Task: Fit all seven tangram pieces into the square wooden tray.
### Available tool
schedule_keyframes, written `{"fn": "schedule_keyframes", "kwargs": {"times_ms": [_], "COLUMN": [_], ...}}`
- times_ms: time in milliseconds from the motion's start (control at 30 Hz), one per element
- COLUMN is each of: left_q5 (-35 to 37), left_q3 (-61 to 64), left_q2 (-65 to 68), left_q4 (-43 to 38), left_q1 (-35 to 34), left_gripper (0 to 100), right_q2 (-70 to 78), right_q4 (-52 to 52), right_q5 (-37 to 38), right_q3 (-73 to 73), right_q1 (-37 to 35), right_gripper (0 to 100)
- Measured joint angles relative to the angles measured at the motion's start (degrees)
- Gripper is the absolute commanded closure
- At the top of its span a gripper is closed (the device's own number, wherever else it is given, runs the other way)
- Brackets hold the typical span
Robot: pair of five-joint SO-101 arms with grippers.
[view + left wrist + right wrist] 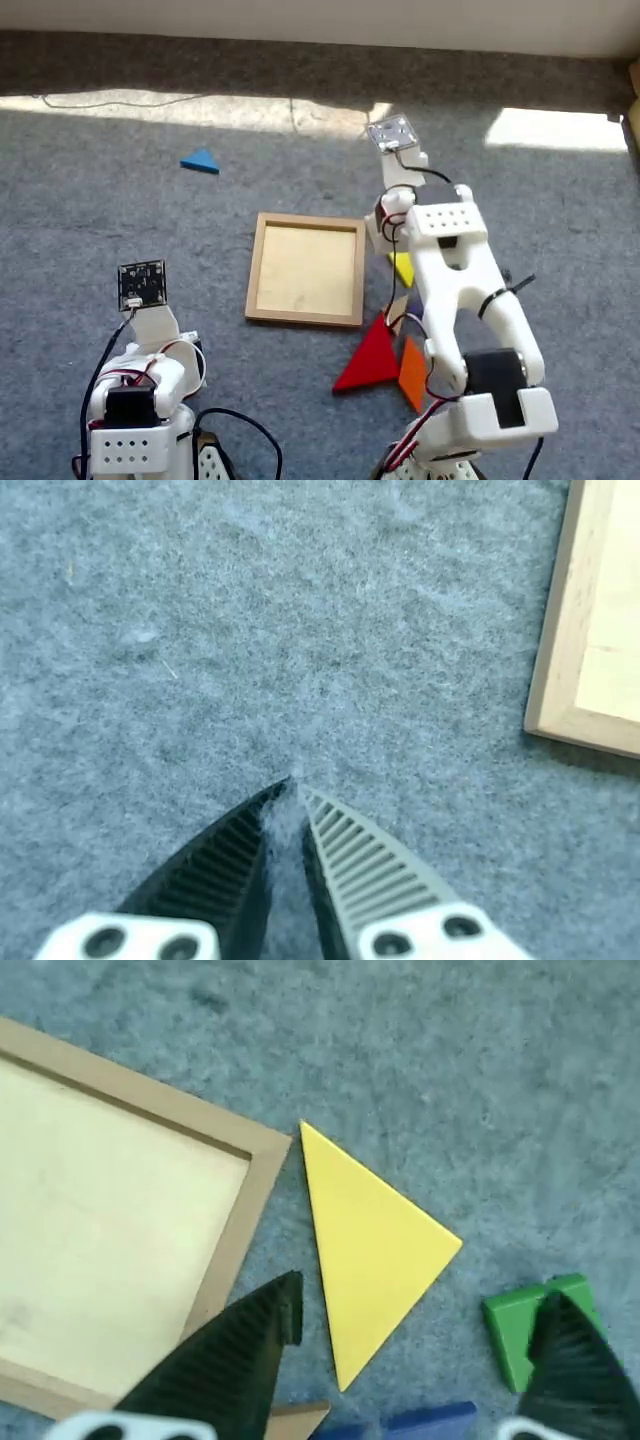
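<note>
The square wooden tray (305, 316) lies on the grey carpet with nothing inside it. My right gripper (420, 1310) hangs open just off the tray's right rim (150, 1100), with the yellow triangle (375, 1245) lying flat between its fingers. A green piece (515, 1325) sits partly behind one finger, and a blue piece (420, 1422) shows at the picture's edge. The high view shows the yellow piece (402, 268) half under the right arm, with a red triangle (372, 358) and an orange piece (411, 373) nearer the arm's base. A small blue triangle (201, 161) lies far back left. My left gripper (296, 788) is shut over bare carpet, left of the tray's corner (560, 680).
Grey carpet covers the whole floor, with a sunlit strip and a thin cable (120, 100) along the back. The left arm's base (135, 420) and black cables sit at the front left. Open carpet lies left of and behind the tray.
</note>
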Motion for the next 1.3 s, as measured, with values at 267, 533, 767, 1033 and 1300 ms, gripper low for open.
{"fn": "schedule_keyframes", "kwargs": {"times_ms": [267, 533, 767, 1033, 1300], "left_q5": [0.0, 0.0, 0.0, 0.0, 0.0], "left_q3": [0.0, 0.0, 0.0, 0.0, 0.0], "left_q2": [0.0, 0.0, 0.0, 0.0, 0.0], "left_q4": [0.0, 0.0, 0.0, 0.0, 0.0], "left_q1": [0.0, 0.0, 0.0, 0.0, 0.0], "left_gripper": [100, 100, 100, 100, 100], "right_q2": [17.5, 29.5, 31.3, 32.7, 33.3], "right_q4": [9.4, 12.8, 12.9, 12.9, 13.1], "right_q5": [0.3, 0.4, 0.4, 0.4, 0.4], "right_q3": [-17.7, -28.2, -29.2, -29.7, -30.2], "right_q1": [0.6, 0.2, -1.1, -1.1, -0.6], "right_gripper": [55.6, 55.6, 55.8, 67.3, 76.7]}}
